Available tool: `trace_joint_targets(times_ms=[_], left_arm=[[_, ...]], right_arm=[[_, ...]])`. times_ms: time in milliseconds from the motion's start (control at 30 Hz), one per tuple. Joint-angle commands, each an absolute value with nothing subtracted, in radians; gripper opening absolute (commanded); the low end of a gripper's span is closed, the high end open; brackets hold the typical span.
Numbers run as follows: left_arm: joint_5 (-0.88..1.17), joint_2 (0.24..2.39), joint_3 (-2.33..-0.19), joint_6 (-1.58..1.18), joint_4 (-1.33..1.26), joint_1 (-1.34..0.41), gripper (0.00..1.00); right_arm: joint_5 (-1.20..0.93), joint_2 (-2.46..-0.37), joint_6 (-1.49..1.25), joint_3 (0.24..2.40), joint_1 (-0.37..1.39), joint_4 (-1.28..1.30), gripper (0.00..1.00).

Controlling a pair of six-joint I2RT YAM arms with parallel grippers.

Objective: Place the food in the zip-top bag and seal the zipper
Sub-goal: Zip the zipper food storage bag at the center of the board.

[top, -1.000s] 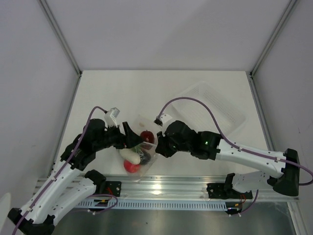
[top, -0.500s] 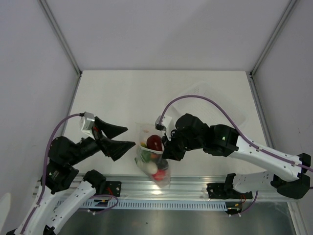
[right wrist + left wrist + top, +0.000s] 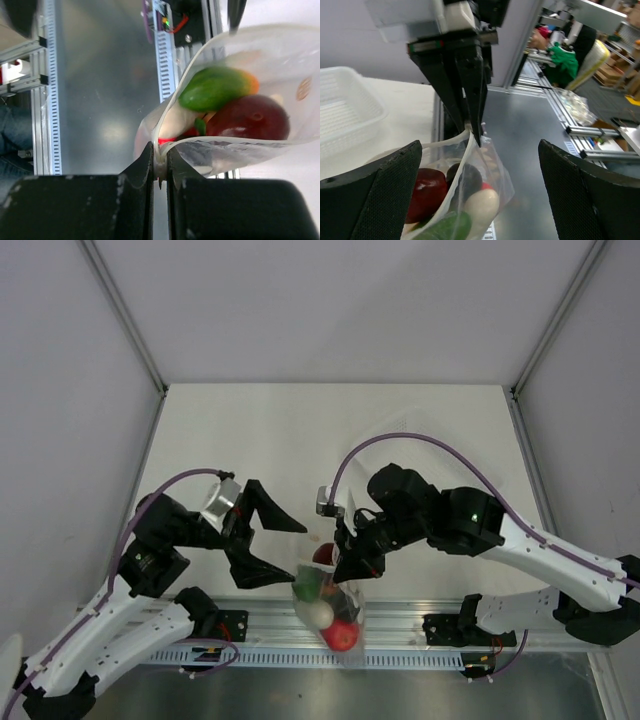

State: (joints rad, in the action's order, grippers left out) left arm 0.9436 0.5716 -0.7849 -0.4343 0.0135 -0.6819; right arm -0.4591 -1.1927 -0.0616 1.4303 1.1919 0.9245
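Left gripper (image 3: 298, 553): jaws spread wide and holding nothing. Its black fingers (image 3: 375, 200) point at the bag from the left side. Whether the lower fingertip touches the plastic cannot be told.
Right gripper (image 3: 160, 162): jaws closed tight on a thin fold of the bag's upper edge, with the plastic pinched flat between the two pads.
Zip-top bag (image 3: 332, 612): hangs upright from the right gripper's pinch. It bulges with food at the near edge of the table (image 3: 250, 440), partly over the aluminium rail (image 3: 260, 625).
Bag mouth: away from the pinch the two clear layers part, so the top stands open. The zipper strip itself cannot be picked out from the rest of the plastic.
Food: all of it that shows lies inside the bag.
Red apple (image 3: 343, 635): lowest in the bag in the top view.
White radish (image 3: 320, 613): just above the apple, against the clear wall.
Mango (image 3: 215, 87): green with an orange end, pressed against the plastic near the mouth.
Dark red piece (image 3: 427, 187): near the top, touching the dark purple piece (image 3: 465, 180).
Clear tray (image 3: 345, 110): on the table, well apart from the bag.
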Motion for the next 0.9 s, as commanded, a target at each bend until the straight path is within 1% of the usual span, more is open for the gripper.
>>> trace_joint_targets(times_ms=[0,167,333,500,633,800,867], left_arm=[[1.041,0.621,-0.795,-0.4,-0.141,-0.735,0.99],[1.173,0.753,-0.854,-0.462,-0.241,-0.791,0.99],[1.18,0.821,-0.879,-0.477,-0.267,-0.838,0.99],[1.181,0.899,-0.881,-0.555,-0.33,-0.853,0.98],[1.166,0.911,-0.879,-0.534,-0.284,-0.887,0.97],[1.091,0.93,-0.894,-0.422,-0.111,-0.934,0.95],[1.089,0.934,-0.89,-0.403,-0.098,-0.943,0.94]], right_arm=[[-0.534,-1.16,-0.023,1.522,1.198,0.917,0.0],[-0.613,-1.169,-0.02,1.548,1.198,0.923,0.0],[-0.643,-1.167,-0.017,1.559,1.2,0.933,0.0],[-0.644,-1.167,-0.015,1.562,1.198,0.939,0.0],[-0.635,-1.164,-0.014,1.565,1.198,0.936,0.0],[-0.624,-1.166,-0.011,1.568,1.2,0.936,0.0],[-0.626,-1.17,-0.008,1.568,1.198,0.94,0.0]])
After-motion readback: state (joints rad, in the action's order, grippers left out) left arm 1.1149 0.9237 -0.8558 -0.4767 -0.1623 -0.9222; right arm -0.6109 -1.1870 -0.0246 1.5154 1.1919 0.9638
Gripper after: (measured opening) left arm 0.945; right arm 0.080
